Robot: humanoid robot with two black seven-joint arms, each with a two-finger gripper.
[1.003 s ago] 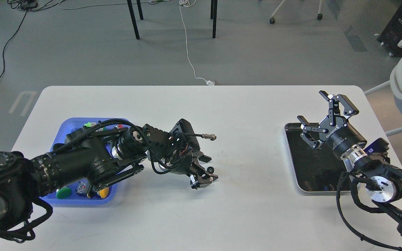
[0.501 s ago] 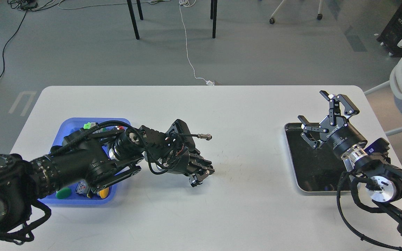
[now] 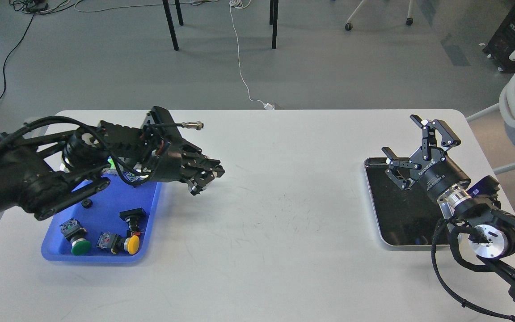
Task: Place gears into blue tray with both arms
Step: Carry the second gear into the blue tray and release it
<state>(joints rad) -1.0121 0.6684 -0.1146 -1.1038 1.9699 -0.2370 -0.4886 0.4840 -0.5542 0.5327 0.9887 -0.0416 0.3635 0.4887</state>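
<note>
While the left hand hangs above the tabletop just past the right rim of the blue tray, its fingers are drawn close together. Whether a gear is pinched between them I cannot tell, since the tips are small and dark in this view. One gear lies inside the tray, a small black toothed disc on the blue floor toward the left middle, apart from the push-button switches grouped near the tray's near edge.

What the coming move turns on is that the tray lies to the left of the left hand and slightly nearer the robot, with the hand's long axis pointing away from it, out toward the tabletop's centre. If a gear is held, my judgement is that the hand must come back over the rim before letting go, or the gear would drop on the bare tabletop.

Far to the right, the right hand hovers with its fingers spread wide over the far end of the metal tray, holding nothing. Its black lining shows no gear that I can make out. The left arm is by far the nearer to the blue tray.
</note>
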